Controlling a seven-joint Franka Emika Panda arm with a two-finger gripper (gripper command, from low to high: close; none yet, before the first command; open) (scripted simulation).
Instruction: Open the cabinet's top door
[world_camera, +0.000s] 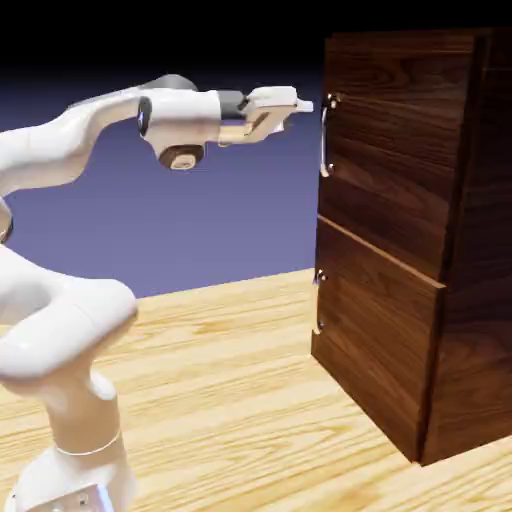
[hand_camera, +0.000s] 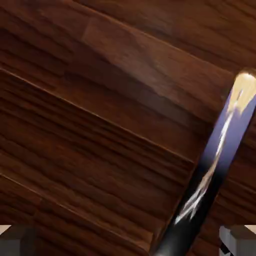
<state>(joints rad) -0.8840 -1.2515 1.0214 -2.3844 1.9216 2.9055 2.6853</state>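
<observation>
The cabinet (world_camera: 470, 250) of dark walnut-grain wood stands at the exterior view's right. Its top door (world_camera: 390, 170) is shut and carries a vertical silver bar handle (world_camera: 325, 135) at its left edge. My gripper (world_camera: 304, 105) points at the door, level with the handle's upper end and just short of it. In the hand view the door's wood (hand_camera: 100, 125) fills the picture. There the handle (hand_camera: 215, 160) runs as a slanted shiny bar, between my gripper's (hand_camera: 126, 242) two grey fingertips (hand_camera: 15, 241) and nearer the right one. The jaws are open and hold nothing.
Below the top door sits the shorter lower door (world_camera: 375, 340), shut, with a small silver handle (world_camera: 318, 300). The cabinet stands on a light wooden table (world_camera: 230, 400). My white arm (world_camera: 60, 330) rises from the lower left.
</observation>
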